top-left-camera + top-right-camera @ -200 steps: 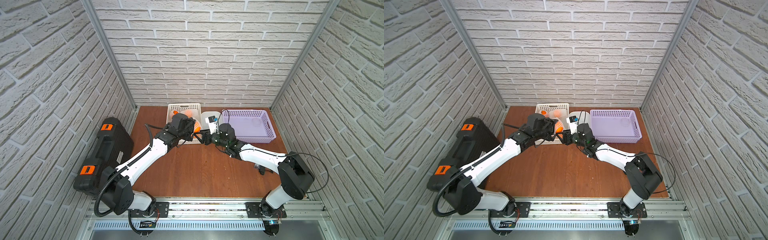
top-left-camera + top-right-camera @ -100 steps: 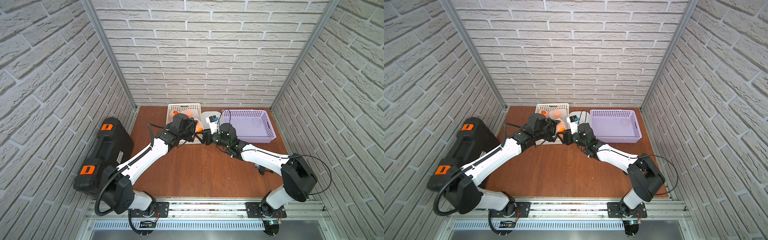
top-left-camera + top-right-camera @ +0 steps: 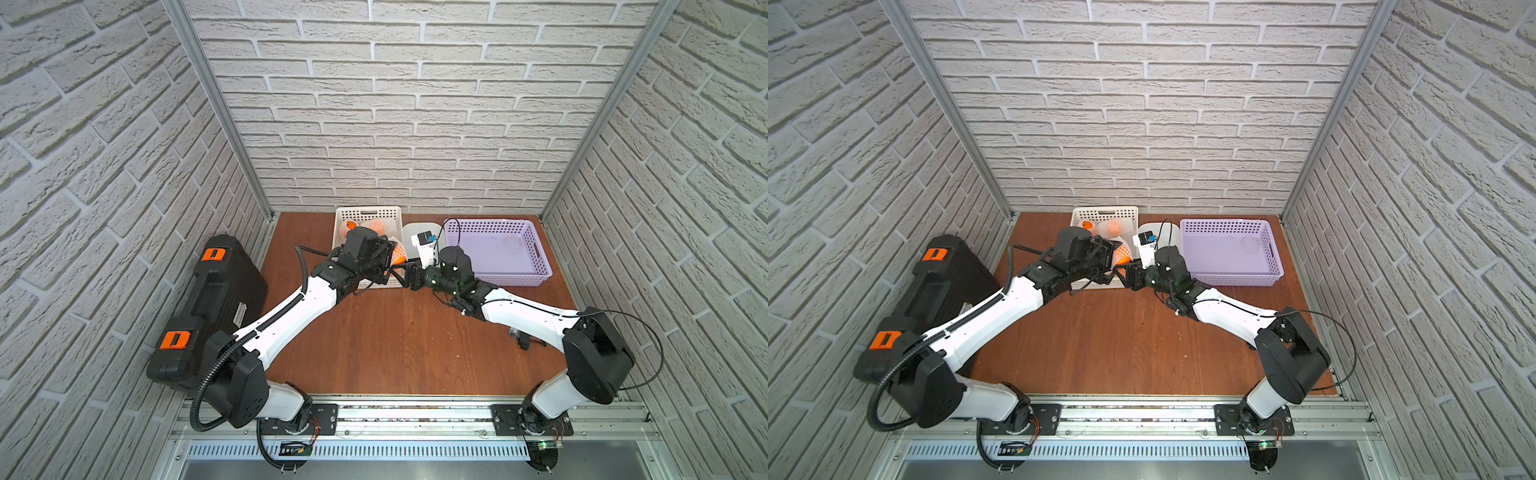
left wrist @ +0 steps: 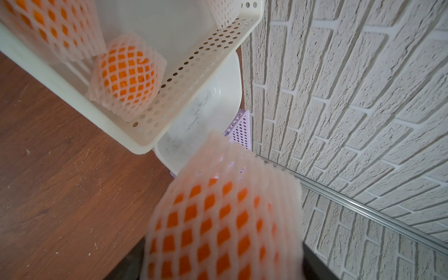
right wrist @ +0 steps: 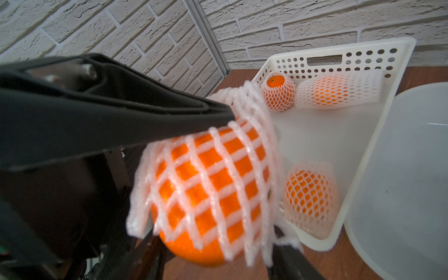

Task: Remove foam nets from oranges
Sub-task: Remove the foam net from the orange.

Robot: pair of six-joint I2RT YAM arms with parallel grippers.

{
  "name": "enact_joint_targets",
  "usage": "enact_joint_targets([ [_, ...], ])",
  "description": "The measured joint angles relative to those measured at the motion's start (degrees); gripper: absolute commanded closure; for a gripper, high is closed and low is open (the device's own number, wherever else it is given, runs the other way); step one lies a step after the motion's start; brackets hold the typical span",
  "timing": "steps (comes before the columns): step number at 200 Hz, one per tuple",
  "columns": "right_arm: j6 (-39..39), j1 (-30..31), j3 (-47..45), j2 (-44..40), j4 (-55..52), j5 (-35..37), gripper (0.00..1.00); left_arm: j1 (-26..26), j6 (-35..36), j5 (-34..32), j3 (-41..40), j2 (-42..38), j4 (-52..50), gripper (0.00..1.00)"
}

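White diamond-mesh foam net (image 3: 1123, 248) sleeves the round bright orange (image 3: 1120, 260) that, in both top views, the left gripper (image 3: 392, 257) clamps by the near corner of the white perforated plastic basket (image 3: 368, 210). It sits clear of the other netted oranges (image 3: 1115, 227), probably so the sleeve can be drawn off freely, and the right gripper (image 3: 409, 276) faces it closely. The left wrist view shows that fruit filling the grip, the sleeve's loose end pointing outward. In the right wrist view a black left finger (image 5: 145, 116) presses net against peel, anchoring the fruit, while the right jaws stand apart, flanking its near end and seemingly not yet pinching.
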Motion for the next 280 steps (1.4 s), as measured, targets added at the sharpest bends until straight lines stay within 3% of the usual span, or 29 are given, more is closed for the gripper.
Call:
enact_joint_targets([
  [40,0.0,0.0,0.1,0.0,-0.1,0.3,0.39,-0.4,0.3,-0.3,0.0,0.0,0.0,0.4],
  [76,-0.4,0.0,0.1,0.0,0.2,0.6,0.66,-0.6,0.9,-0.7,0.3,0.0,-0.2,0.36],
  [111,-0.6,0.1,0.1,0.0,0.1,0.8,0.77,-0.6,1.5,-1.0,0.4,-0.1,-0.4,0.2],
  [127,-0.7,0.1,0.1,-0.2,0.0,0.9,0.78,-0.6,2.2,-0.7,0.4,-0.4,-0.5,0.11],
  [159,-1.1,0.0,0.1,-0.9,-0.9,1.4,0.78,-0.6,5.2,0.7,0.6,-1.2,-2.3,0.02],
  [280,0.6,-0.7,0.1,-6.8,-9.1,-2.4,0.8,2.3,23.8,6.8,7.1,2.1,-7.4,0.03],
])
